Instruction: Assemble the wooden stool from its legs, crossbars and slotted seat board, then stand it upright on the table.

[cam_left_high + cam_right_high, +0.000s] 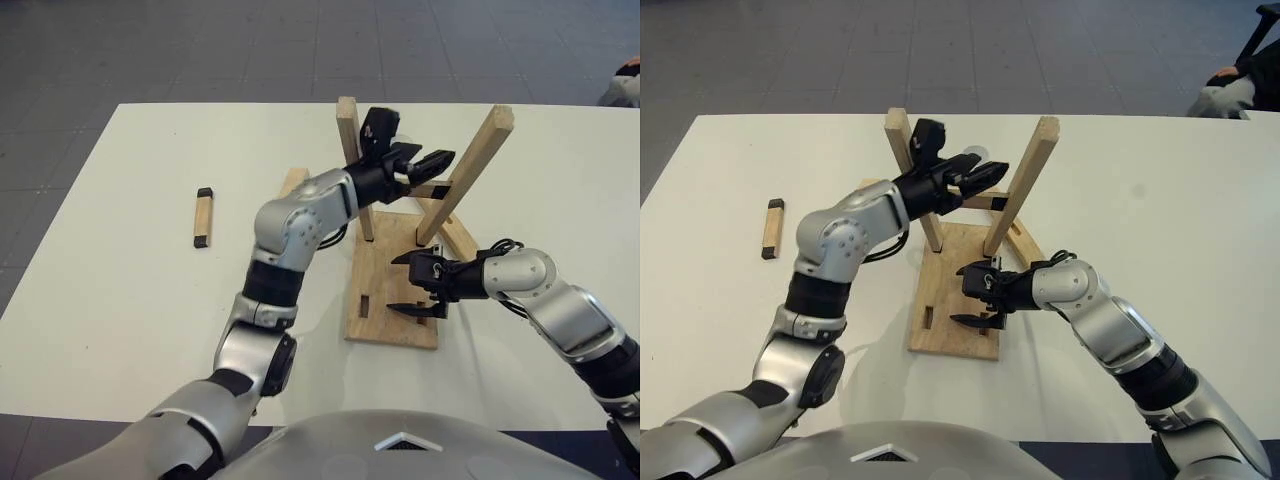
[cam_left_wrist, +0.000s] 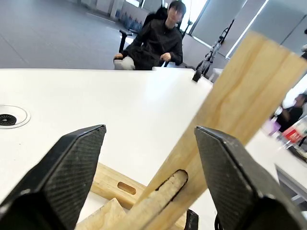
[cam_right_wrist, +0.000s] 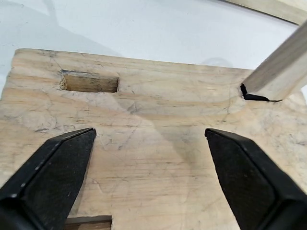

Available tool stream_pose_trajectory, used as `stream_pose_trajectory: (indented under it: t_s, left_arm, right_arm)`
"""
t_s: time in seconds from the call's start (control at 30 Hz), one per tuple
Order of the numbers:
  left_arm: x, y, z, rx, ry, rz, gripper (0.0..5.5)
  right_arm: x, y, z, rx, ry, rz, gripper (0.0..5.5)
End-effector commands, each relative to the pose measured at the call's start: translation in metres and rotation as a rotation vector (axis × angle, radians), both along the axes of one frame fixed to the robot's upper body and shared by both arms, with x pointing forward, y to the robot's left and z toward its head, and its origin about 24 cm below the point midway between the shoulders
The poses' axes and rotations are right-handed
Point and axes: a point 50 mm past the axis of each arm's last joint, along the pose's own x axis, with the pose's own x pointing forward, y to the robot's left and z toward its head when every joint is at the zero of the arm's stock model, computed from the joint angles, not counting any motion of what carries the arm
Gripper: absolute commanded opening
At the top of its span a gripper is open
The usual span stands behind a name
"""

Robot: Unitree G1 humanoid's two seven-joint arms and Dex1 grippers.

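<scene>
On the white table (image 1: 150, 300) the slotted seat board (image 1: 378, 322) lies flat, with 2 legs (image 1: 470, 165) standing at its far end and joined by a crossbar (image 1: 987, 203) — the near slots are unfilled. The right gripper (image 1: 395, 283) hovers over the board, fingers spread, probably ready to steady it. The left gripper (image 1: 985, 172), also spread, brackets the crossbar joint without pinching. 1 loose piece (image 1: 202, 217) lies well apart.

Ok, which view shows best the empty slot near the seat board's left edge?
The right wrist view: the slot is close, and its inner walls are clear. The two eye views show it from above as a small dark mark on the seat board.
</scene>
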Motion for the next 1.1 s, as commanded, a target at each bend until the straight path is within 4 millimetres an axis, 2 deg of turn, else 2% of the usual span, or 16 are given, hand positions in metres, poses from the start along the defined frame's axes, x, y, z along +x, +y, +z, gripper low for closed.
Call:
stream_pose_trajectory:
  t_s: [0.03,0.13,0.23,0.3,0.37,0.43,0.5,0.57,0.63,0.7,0.77,0.83,0.9,0.97,1.0,1.1]
  left_arm:
    - [0.010,0.021,0.004,0.008,0.038,0.096,3.46]
    - [0.019,0.018,0.048,-0.085,-0.075,0.082,3.46]
    - [0.017,0.015,0.095,-0.186,-0.184,0.054,3.46]
    - [0.014,0.017,0.134,-0.257,-0.272,0.065,3.46]
    - [0.009,0.021,0.167,-0.286,-0.355,0.086,3.46]
    - [0.018,0.039,0.192,-0.228,-0.411,0.210,3.46]
    - [0.035,0.062,0.187,-0.134,-0.396,0.338,3.46]
    - [0.046,0.074,0.166,-0.066,-0.335,0.392,3.46]
    - [0.049,0.076,0.138,-0.006,-0.250,0.408,3.46]
    - [0.047,0.075,0.131,-0.004,-0.227,0.403,3.46]
    - [0.046,0.075,0.146,-0.055,-0.265,0.402,3.46]
    - [0.042,0.085,0.189,-0.149,-0.410,0.439,3.46]
    - [0.037,0.094,0.221,-0.185,-0.531,0.470,3.46]
    - [0.038,0.095,0.225,-0.155,-0.558,0.471,3.46]
    - [0.042,0.087,0.205,-0.118,-0.497,0.442,3.46]
    - [0.044,0.052,0.101,0.002,-0.187,0.309,3.46]
  right_arm:
    - [-0.028,-0.023,-0.052,-0.198,0.222,-0.084,4.24]
    - [-0.028,-0.023,-0.053,-0.202,0.219,-0.084,4.24]
    - [-0.029,-0.023,-0.055,-0.205,0.221,-0.085,4.24]
    - [-0.031,-0.022,-0.056,-0.202,0.223,-0.085,4.24]
    - [-0.032,-0.021,-0.056,-0.200,0.226,-0.087,4.24]
    - [-0.032,-0.021,-0.056,-0.198,0.226,-0.085,4.24]
    - [-0.032,-0.020,-0.056,-0.195,0.226,-0.089,4.24]
    - [-0.032,-0.020,-0.056,-0.192,0.224,-0.090,4.24]
    - [-0.031,-0.020,-0.055,-0.192,0.222,-0.089,4.24]
    - [-0.031,-0.021,-0.054,-0.195,0.221,-0.090,4.24]
    - [-0.031,-0.021,-0.054,-0.196,0.221,-0.091,4.24]
    - [-0.031,-0.021,-0.054,-0.198,0.219,-0.088,4.24]
    - [-0.031,-0.021,-0.054,-0.198,0.218,-0.087,4.24]
    - [-0.031,-0.022,-0.054,-0.198,0.220,-0.087,4.24]
    - [-0.031,-0.022,-0.054,-0.198,0.220,-0.087,4.24]
    - [-0.032,-0.021,-0.055,-0.196,0.222,-0.088,4.24]
